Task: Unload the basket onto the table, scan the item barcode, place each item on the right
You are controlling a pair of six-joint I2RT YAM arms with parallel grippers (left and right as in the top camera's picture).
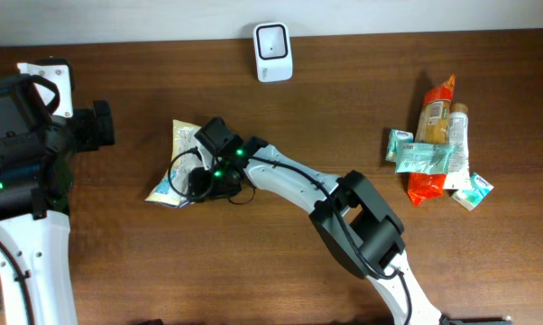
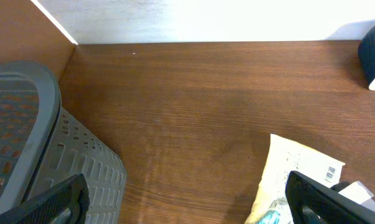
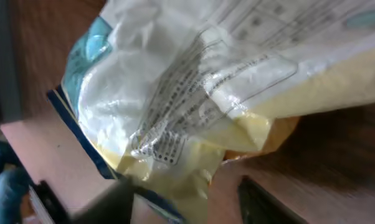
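White-and-yellow pouch [image 1: 168,190] lies left of centre on the tabletop [image 1: 344,117], my right hand [image 1: 202,176] over it; its grip I cannot tell. My left hand [image 1: 102,125] stands wide, idle. The packages on the right are still left to do, I judge.

Right arm [image 1: 294,181]: white moulded link shells joined by black joint housings [image 1: 357,226]. Just behind the end effector, two green indicator lights [image 1: 219,167] glow on the black wrist, and a thin black cable [image 1: 175,165] loops alongside.

Left arm [image 1: 28,262]: same white-and-black scheme. A white bracket plate [image 1: 48,77] with small screws sits behind the end effector.

Left gripper [image 2: 186,180]: flat, matte black fingers [image 2: 60,202] with rounded edges.
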